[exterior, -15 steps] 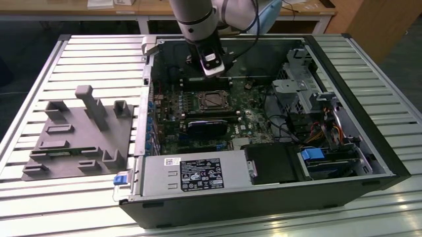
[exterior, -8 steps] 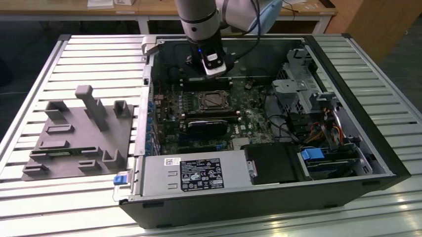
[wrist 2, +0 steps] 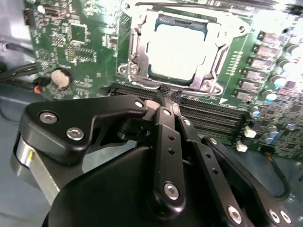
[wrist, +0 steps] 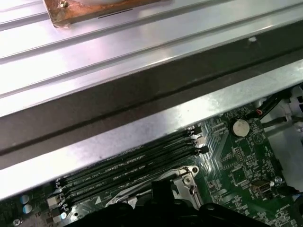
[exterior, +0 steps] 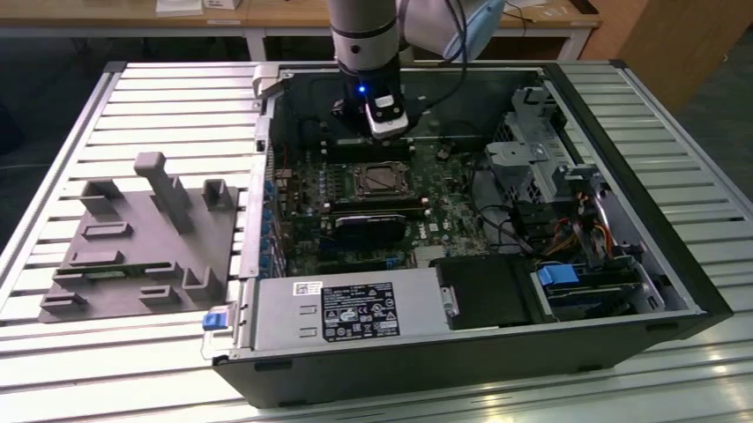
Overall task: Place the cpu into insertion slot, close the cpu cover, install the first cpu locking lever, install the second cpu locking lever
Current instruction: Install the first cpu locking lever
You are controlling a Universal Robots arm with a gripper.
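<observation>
Clenched empty gripper (wrist 2: 166, 97) just clear of cpu cover (wrist 2: 182, 45) edge, over memory slots (wrist 2: 208, 116).

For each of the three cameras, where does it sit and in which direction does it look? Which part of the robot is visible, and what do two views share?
Exterior view: off the arm, above, looking down into the open computer case; shows the arm and gripper beside the insertion slot.
Second wrist view: on the wrist, past the closed gripper fingers toward the cpu under its cpu cover.
First wrist view: on the wrist, across the motherboard toward the case wall.
Both wrist views share the coin battery.
</observation>
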